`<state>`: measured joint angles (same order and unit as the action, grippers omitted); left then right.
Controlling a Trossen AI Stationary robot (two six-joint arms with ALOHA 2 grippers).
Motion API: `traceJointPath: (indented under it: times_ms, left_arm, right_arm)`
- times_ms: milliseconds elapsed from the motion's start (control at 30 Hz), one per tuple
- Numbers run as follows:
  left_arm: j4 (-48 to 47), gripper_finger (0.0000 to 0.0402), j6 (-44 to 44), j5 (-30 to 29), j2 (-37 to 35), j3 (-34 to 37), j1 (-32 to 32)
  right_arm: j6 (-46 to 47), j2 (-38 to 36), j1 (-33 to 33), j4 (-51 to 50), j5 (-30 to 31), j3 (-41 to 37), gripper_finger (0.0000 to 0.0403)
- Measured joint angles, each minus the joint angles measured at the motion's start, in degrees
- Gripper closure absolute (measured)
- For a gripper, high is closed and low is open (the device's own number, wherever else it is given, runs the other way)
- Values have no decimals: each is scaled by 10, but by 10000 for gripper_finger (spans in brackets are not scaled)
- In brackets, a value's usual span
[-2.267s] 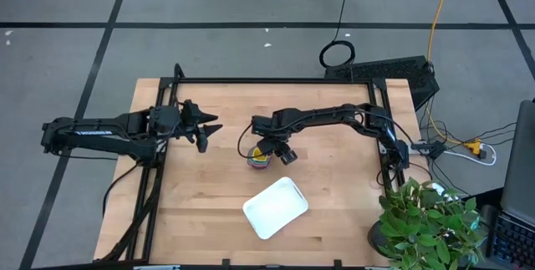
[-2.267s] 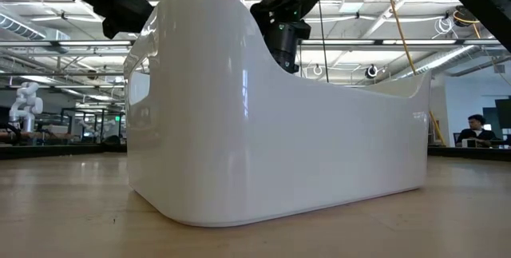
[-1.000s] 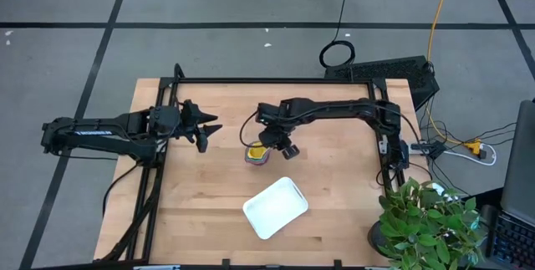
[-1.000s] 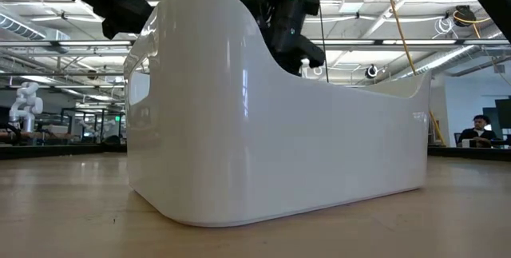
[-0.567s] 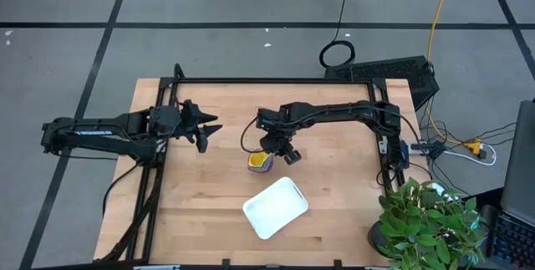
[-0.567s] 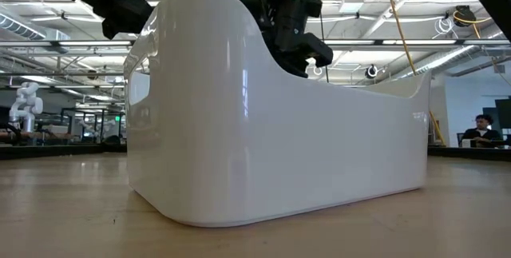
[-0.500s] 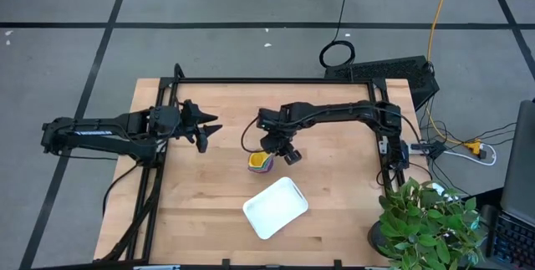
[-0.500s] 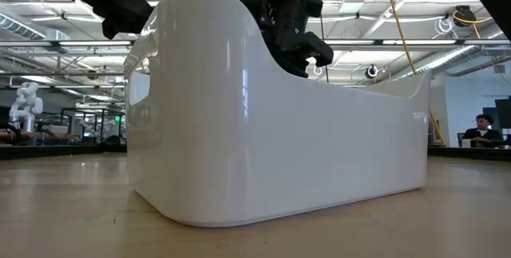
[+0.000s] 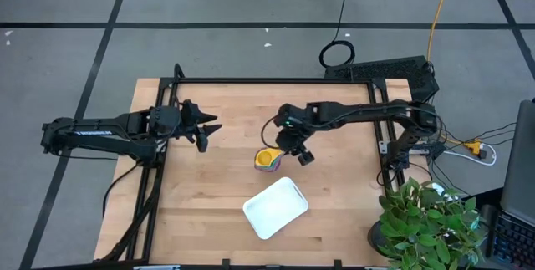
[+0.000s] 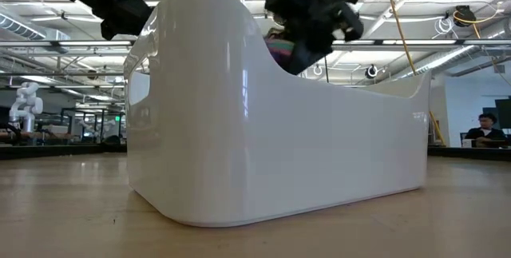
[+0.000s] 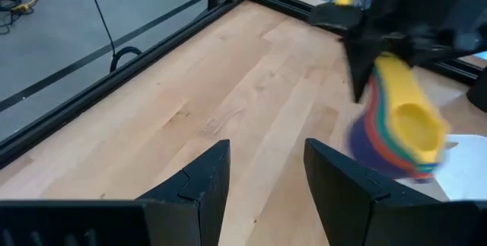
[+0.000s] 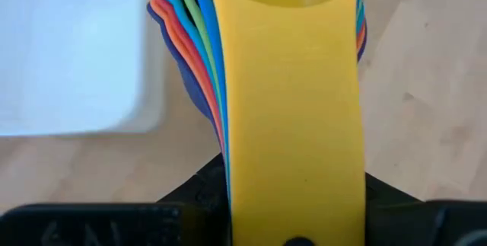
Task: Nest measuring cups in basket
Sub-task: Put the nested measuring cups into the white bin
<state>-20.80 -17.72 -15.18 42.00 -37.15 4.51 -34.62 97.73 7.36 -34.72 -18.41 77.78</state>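
Note:
The measuring cups (image 9: 267, 159) are nested in one stack with the yellow one on top, over the table's middle. My right gripper (image 9: 296, 149) is shut on the stack; the right wrist view shows the fanned handles (image 12: 198, 55) running out from it. In the low view a bit of the stack (image 10: 279, 50) shows above the rim of the basket (image 10: 263, 130). The white basket (image 9: 275, 207) stands on the table near the stack, toward the near edge. My left gripper (image 9: 206, 133) is open at the table's left, and its wrist view looks across at the tilted stack (image 11: 399, 128). My right gripper (image 12: 293, 219) holds the nested stack by the free ends of the stacked handles (image 12: 293, 177), which pass between its two fingers (image 12: 194, 193); the yellow handle hides the pads. The fingers lie along the handles. The bowls stick out ahead of the fingers, tilted and lifted clear of the table.
Bare wooden table top (image 9: 209, 186) lies left of and before the basket. A black frame (image 9: 251, 81) runs along the far and side edges. A potted plant (image 9: 426, 220) stands off the near right corner. A person (image 10: 483, 130) sits far behind the table.
My right gripper has carried the stack of cups toward the table's right and slightly toward the near edge, raising it; the stack now shows above the basket's rim in the low view. The right arm has drawn its elbow back to the right. The basket has kept its place.

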Motion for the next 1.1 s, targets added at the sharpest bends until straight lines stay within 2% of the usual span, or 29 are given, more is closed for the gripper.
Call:
traceJointPath:
  times_ms: [133,567,833,1100]
  left_arm:
    - [3,231,-3,-3,0,0,1]
    - [5,231,-18,-4,0,0,1]
    - [6,231,-28,-4,0,0,-2]
    - [13,231,-40,-4,0,0,-15]
  right_arm:
    - [25,-29,-26,18,-30,-21,287]
    - [99,-23,-141,78,-26,-23,288]
    - [126,37,-184,122,-10,-22,289]
    - [130,101,-187,138,5,-23,290]
